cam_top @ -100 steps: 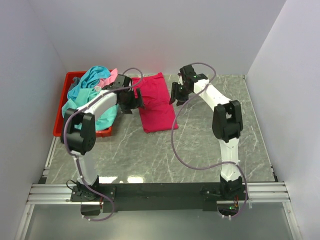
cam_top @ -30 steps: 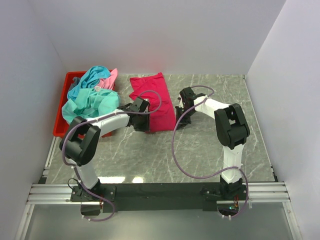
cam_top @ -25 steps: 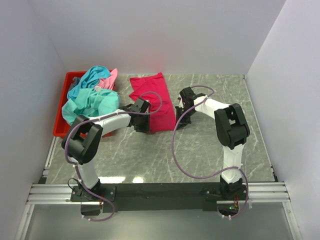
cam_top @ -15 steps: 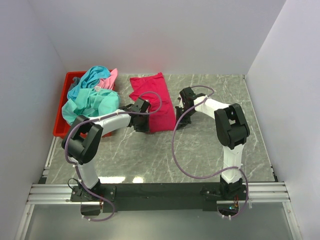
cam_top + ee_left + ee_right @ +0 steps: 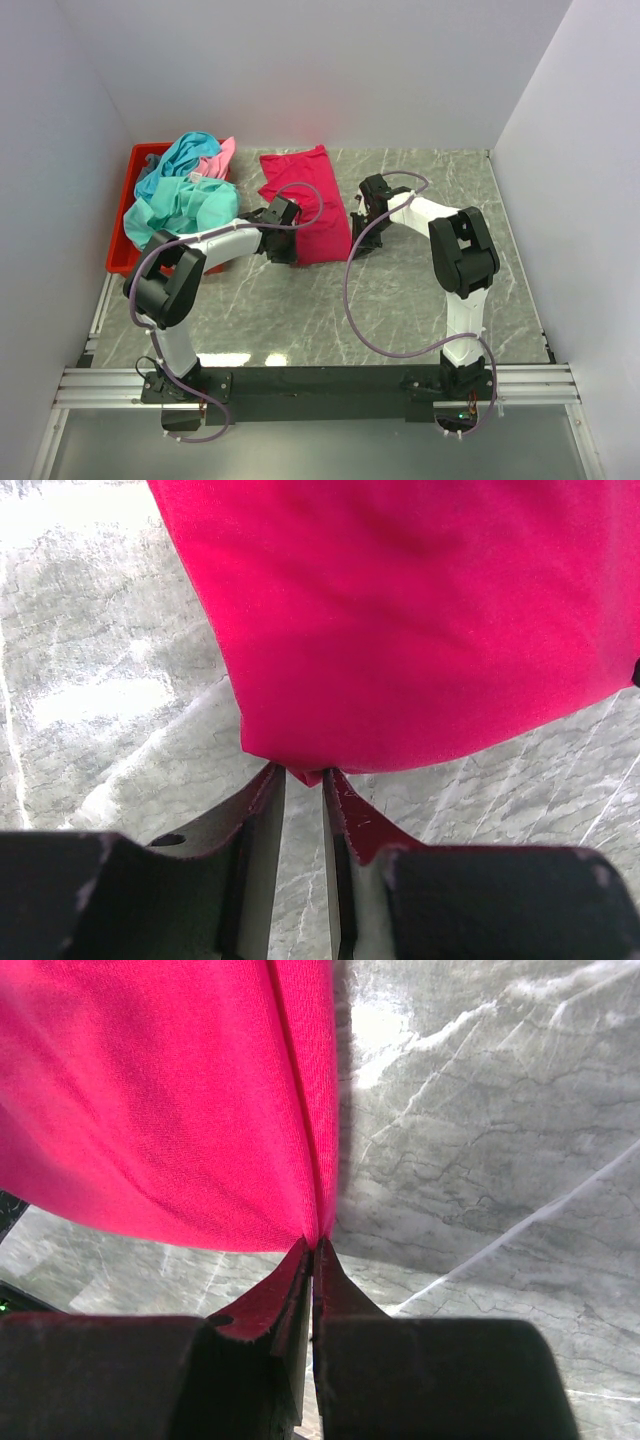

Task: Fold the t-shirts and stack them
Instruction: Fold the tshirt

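**Both claws on the red shirt's near hem**

On my grey marble-patterned table [image 5: 400, 300], the magenta-red cloth t-shirt [image 5: 305, 195] lies flat between my arms. The teal and light pink t-shirts [image 5: 185, 205] wait heaped in the red plastic bin [image 5: 140, 152], far left. My right gripper [image 5: 312, 1250] is clamped tight on the near-right corner. My left gripper [image 5: 303, 780] brackets the near-left corner, jaws a sliver apart, not pinching. Holding both corners, I reckon, lifts the hem evenly for the fold.

shirt [image 5: 300, 195] mid table [image 5: 400, 300], bin [image 5: 140, 158] far left
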